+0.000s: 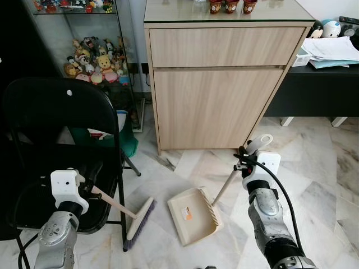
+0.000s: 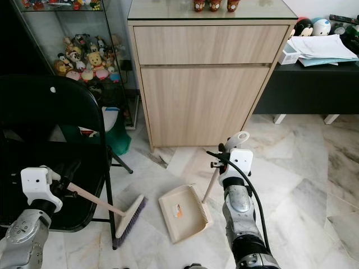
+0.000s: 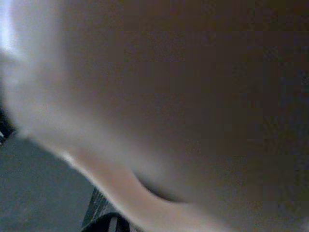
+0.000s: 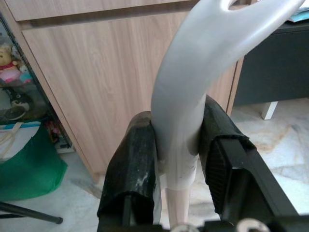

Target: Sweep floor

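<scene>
Broom (image 1: 137, 219) in left gripper (image 1: 90, 188), dustpan (image 1: 193, 216) in right gripper (image 4: 176, 159)

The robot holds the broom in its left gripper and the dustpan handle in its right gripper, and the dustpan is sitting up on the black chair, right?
Not quite. The dustpan lies on the marble floor, beside the black chair, as the left eye view shows. The rest holds: the left gripper has the broom by its handle, and the right gripper is clamped on the dustpan handle.
</scene>
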